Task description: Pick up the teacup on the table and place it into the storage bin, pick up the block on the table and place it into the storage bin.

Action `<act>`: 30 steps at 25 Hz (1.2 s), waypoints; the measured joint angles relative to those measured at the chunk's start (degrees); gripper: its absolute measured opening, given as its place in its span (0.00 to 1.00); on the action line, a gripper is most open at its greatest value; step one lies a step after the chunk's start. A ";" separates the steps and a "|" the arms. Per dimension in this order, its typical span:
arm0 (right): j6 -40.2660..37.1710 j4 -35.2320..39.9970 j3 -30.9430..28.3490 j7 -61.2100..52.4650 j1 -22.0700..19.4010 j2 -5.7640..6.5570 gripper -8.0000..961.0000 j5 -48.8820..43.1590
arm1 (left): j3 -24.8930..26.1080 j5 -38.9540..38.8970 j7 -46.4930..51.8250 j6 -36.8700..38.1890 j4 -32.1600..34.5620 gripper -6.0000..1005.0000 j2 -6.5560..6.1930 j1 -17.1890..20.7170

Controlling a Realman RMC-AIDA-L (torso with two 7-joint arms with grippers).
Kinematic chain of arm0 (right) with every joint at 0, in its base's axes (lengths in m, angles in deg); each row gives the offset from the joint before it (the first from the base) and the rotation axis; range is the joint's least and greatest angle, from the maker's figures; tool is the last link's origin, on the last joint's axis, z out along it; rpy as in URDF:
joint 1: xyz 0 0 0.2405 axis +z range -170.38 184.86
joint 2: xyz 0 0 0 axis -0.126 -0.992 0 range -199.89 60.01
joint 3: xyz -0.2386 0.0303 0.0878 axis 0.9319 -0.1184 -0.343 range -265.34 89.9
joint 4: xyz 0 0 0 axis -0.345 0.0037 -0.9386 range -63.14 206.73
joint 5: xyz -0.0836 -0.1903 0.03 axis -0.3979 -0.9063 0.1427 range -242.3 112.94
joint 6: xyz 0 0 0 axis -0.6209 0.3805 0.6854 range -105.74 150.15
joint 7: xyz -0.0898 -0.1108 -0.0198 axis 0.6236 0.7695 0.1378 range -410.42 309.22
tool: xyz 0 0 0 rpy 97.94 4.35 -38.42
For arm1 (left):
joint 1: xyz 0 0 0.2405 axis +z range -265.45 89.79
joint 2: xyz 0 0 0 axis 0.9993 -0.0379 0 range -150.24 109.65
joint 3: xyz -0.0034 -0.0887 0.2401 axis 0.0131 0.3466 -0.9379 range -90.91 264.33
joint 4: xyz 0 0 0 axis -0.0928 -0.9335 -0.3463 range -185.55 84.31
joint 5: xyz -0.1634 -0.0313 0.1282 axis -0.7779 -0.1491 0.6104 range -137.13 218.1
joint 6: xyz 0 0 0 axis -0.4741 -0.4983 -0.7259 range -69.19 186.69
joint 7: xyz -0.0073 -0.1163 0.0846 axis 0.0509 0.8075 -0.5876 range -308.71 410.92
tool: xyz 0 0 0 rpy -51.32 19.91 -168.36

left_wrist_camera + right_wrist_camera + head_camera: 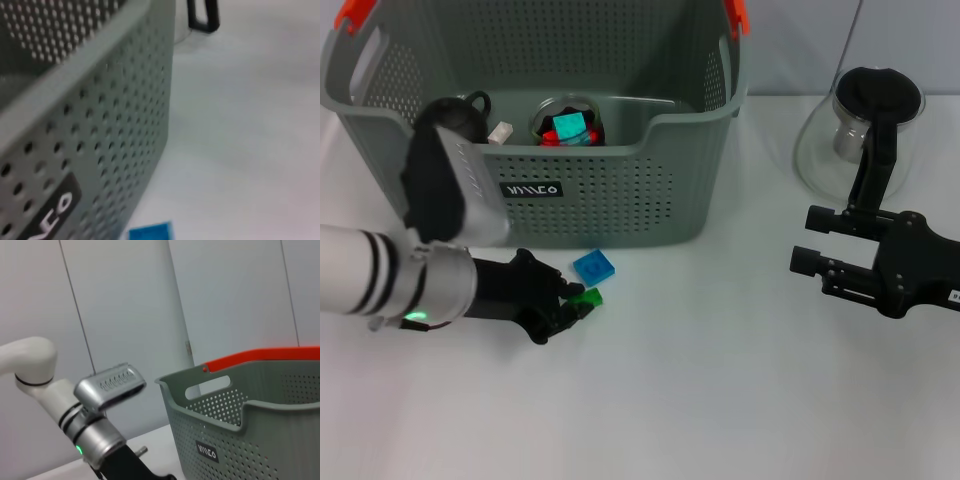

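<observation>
The grey storage bin [620,190] stands at the back centre, also seen as a perforated wall [100,125] and from the side [250,430]. Inside it a clear glass teacup [568,122] holds coloured pieces. On the table in front of the bin lie a blue block [593,267] [150,233] and a small green block [587,298]. My left gripper [576,301] is low on the table with its fingertips on either side of the green block, shut on it. My right gripper [810,240] hovers open and empty at the right.
A glass pot [860,130] with a black lid and handle stands at the back right, just behind my right arm. A black object [460,112] and a white piece [500,132] lie in the bin. My left arm [95,440] shows in the right wrist view.
</observation>
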 joint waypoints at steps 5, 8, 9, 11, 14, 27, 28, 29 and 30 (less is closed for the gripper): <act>-0.11 0.06 0.00 -0.72 0.15 0.03 0.67 0.04 | 15.01 -4.54 -0.18 21.21 3.09 0.19 -1.99 -2.20; -0.15 0.06 0.00 -0.80 0.20 0.06 0.67 0.02 | 30.24 -10.72 1.16 37.88 1.62 0.19 -5.48 -6.00; -0.14 0.06 0.00 -0.79 0.22 0.07 0.67 0.01 | 32.85 -11.97 2.07 39.96 1.09 0.19 -6.20 -6.80; -0.11 0.06 -0.01 -0.78 0.25 0.08 0.67 0.00 | 40.13 -16.31 7.34 44.12 -0.32 0.19 -8.32 -9.40; -0.03 0.06 0.00 -0.64 0.21 0.08 0.67 0.00 | 45.40 -21.07 15.59 43.63 0.04 0.19 -10.40 -12.17; 0.14 0.03 0.24 -0.39 0.01 -0.31 0.67 -0.32 | 18.59 10.68 36.67 7.28 2.51 0.19 -10.92 -24.12; 0.14 0.02 0.22 -0.39 0.01 -0.36 0.67 -0.57 | 16.94 12.32 37.04 5.60 2.12 0.19 -10.10 -24.19; 0.05 0.03 0.17 -0.38 0.01 -0.40 0.67 -0.78 | 15.87 13.69 37.35 4.21 2.06 0.19 -9.26 -24.22; -0.05 0.02 0.16 -0.38 -0.01 -0.43 0.67 -0.88 | 14.76 15.36 37.62 3.05 1.99 0.19 -8.24 -24.20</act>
